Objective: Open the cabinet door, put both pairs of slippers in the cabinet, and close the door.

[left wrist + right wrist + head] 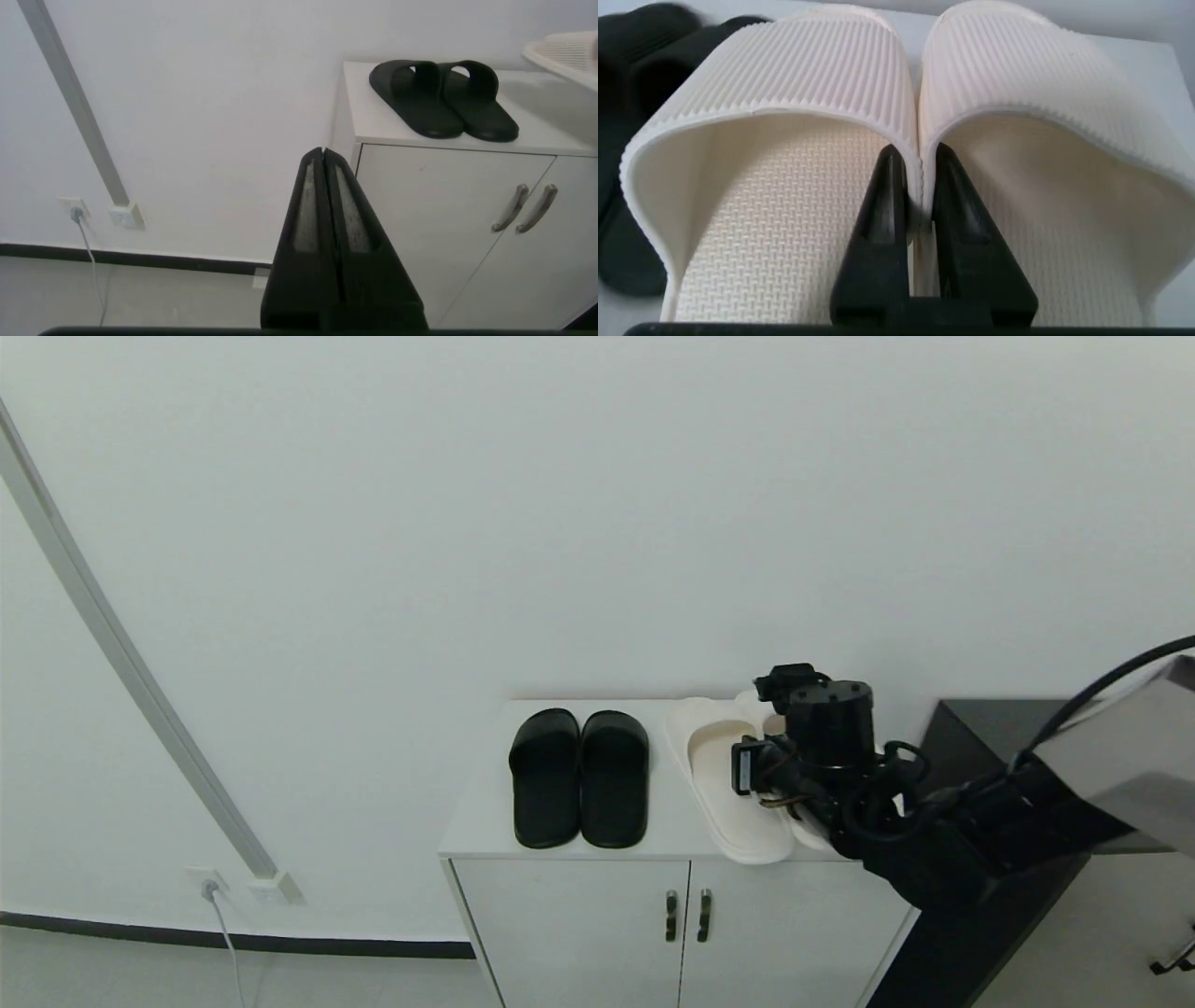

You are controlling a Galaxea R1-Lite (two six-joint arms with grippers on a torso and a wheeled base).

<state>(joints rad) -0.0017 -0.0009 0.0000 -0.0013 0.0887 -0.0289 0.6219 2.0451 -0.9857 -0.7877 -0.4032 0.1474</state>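
A white cabinet (485,831) stands against the wall with both doors shut, its two handles (686,915) side by side at the middle. On its top lies a pair of black slippers (579,779) and, to their right, a pair of white slippers (724,784) is held just above it. My right gripper (920,163) is over the white pair, shut on the two inner strap edges pressed together between its fingers (885,191). My left gripper (323,159) is shut on nothing, held low to the left of the cabinet (439,196), with the black slippers (444,96) beyond it.
A dark piece of furniture (990,728) adjoins the cabinet's right side. A grey conduit (121,653) runs slantwise down the wall to a socket (207,877) with a cable near the floor. Open floor lies left of the cabinet.
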